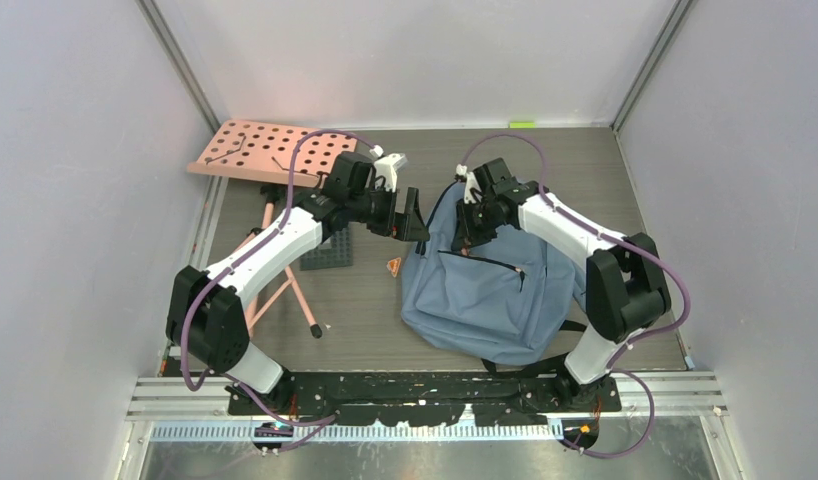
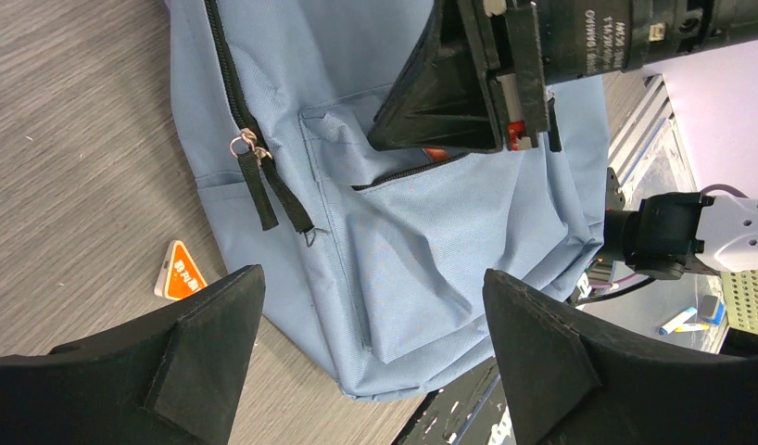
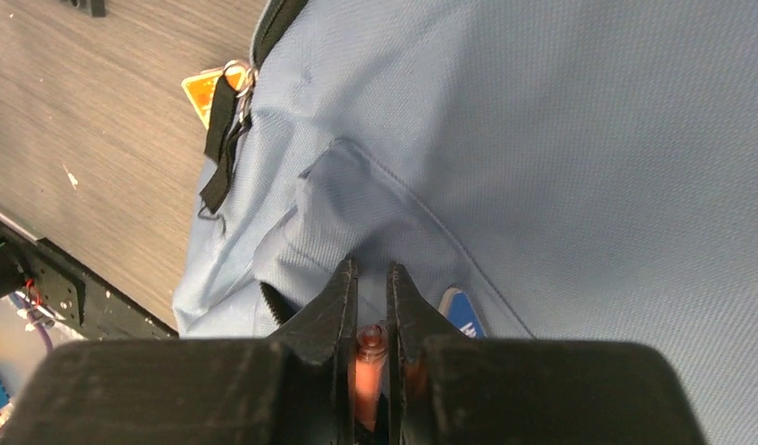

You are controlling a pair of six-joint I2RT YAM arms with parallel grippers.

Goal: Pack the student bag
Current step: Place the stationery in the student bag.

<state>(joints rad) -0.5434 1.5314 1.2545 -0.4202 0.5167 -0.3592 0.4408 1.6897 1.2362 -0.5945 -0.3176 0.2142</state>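
The blue-grey student bag (image 1: 495,290) lies flat on the table, front pocket up. My right gripper (image 1: 469,228) hovers over its upper part, shut on an orange-red marker (image 3: 369,362) that points down at the front pocket's open zipper. A blue item (image 3: 463,315) peeks out of that pocket. My left gripper (image 1: 410,215) is open and empty, just left of the bag's top. In the left wrist view the bag (image 2: 403,241) lies below my left gripper (image 2: 371,287), with the right gripper (image 2: 449,102) over the pocket. The main zipper's black pulls (image 2: 259,181) hang at the bag's edge.
A small orange triangle (image 1: 394,265) lies on the table beside the bag's left edge and also shows in the left wrist view (image 2: 181,272). A pink pegboard (image 1: 270,150) lies at the back left, with a dark plate (image 1: 327,252) and pink rods (image 1: 285,285) near the left arm.
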